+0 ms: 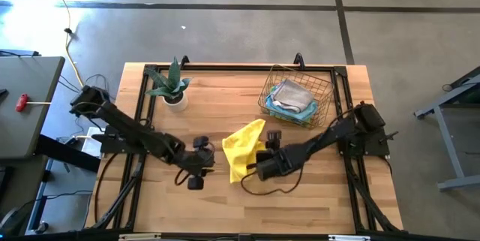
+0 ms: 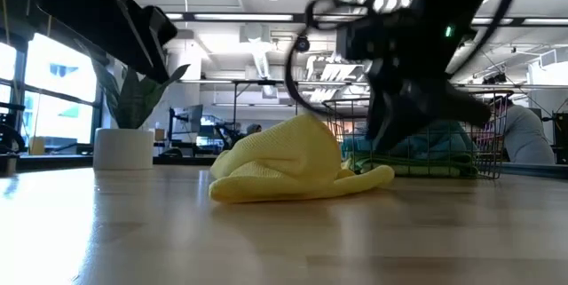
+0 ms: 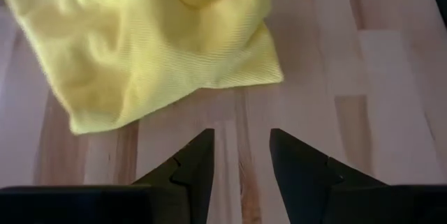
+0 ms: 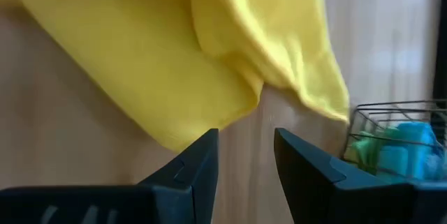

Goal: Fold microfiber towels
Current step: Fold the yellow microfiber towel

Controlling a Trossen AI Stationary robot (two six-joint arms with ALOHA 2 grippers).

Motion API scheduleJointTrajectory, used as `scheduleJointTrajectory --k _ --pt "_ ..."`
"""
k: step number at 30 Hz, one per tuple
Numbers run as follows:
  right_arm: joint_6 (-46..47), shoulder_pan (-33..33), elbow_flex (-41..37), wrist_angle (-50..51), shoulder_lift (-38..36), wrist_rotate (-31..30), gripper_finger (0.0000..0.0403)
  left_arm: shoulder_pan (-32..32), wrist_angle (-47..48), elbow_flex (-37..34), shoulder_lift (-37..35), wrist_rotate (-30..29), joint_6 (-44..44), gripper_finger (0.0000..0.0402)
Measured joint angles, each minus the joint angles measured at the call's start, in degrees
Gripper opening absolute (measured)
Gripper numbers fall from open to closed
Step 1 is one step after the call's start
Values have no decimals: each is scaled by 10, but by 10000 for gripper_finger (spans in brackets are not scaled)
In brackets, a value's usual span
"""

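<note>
Here, both pincers beside yellow towel (image 1: pixel 241 149)

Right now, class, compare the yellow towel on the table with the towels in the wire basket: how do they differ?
The yellow towel lies loose and crumpled on the bare wooden table, between the two grippers; the towels in the wire basket lie stacked inside it, away from both. It is yellow; they show grey, blue and green. Neither is held by a gripper.
</note>
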State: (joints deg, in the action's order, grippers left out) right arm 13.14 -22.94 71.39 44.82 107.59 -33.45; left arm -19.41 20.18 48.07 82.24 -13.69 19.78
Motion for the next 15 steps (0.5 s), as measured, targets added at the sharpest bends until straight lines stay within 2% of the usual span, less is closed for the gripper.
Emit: scheduleJointTrajectory --k 4,8,12,15 --pt "-129 38 -71 -99 -12 -7 123 -41 3 -1 -7 -57 44 131" --pt "-246 84 -146 -245 -29 31 114 -55 -1 -1 -6 -84 63 131" --pt "-314 129 -199 -355 -33 44 113 -51 -3 -1 -6 -115 72 131" --pt "-327 148 -208 -375 -33 39 113 -44 -5 -1 -7 -127 77 131"
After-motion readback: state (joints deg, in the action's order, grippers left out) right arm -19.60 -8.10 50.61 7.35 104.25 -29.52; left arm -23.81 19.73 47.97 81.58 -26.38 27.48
